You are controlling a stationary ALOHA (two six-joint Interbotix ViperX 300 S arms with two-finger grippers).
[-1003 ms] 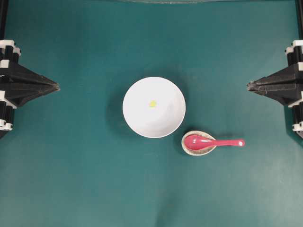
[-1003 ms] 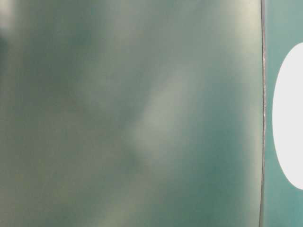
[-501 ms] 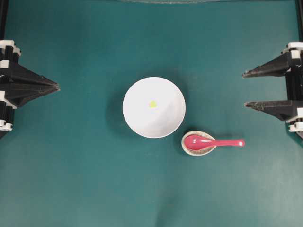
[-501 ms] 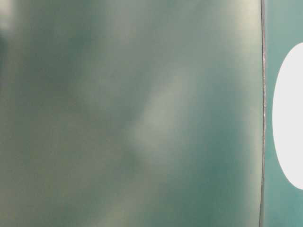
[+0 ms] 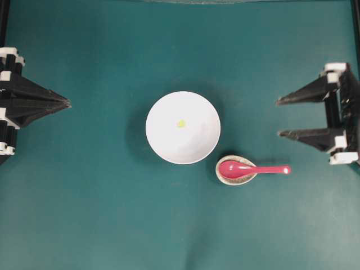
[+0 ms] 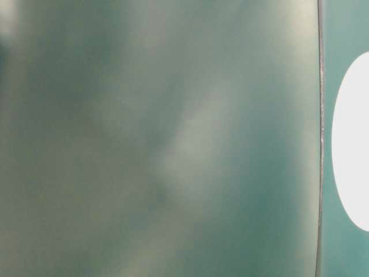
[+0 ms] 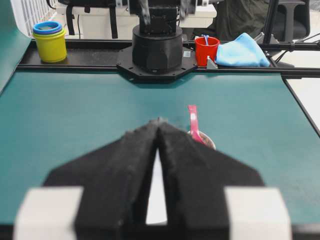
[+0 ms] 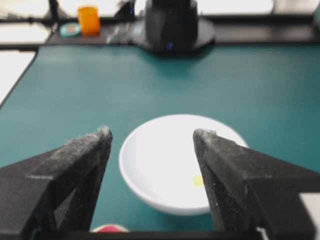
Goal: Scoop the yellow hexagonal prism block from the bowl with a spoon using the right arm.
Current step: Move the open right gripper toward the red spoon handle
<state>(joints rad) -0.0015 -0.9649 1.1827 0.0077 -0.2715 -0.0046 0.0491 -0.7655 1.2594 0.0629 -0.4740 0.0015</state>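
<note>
The white bowl point(image 5: 183, 127) sits at the table's middle with the tiny yellow block point(image 5: 181, 123) inside it. The pink-red spoon point(image 5: 252, 169) lies with its head on a speckled spoon rest point(image 5: 236, 170), handle pointing right. My right gripper point(image 5: 278, 117) is open and empty at the right edge, well away from the spoon. My left gripper point(image 5: 68, 103) is shut and empty at the left edge. In the right wrist view the bowl point(image 8: 165, 160) and block point(image 8: 198, 180) show between the spread fingers point(image 8: 85, 150). In the left wrist view the spoon point(image 7: 193, 123) shows past the closed gripper point(image 7: 159, 121).
The teal table mat surrounds the dishes. The table-level view is a blur with only a white bowl edge point(image 6: 351, 138) at its right. Behind the table in the left wrist view stand stacked cups point(image 7: 50, 40), a red cup point(image 7: 206, 50) and a blue cloth point(image 7: 242, 51).
My right gripper has opened from shut to wide apart and moved a little inward from the right edge. The left gripper, bowl, block and spoon have not moved.
</note>
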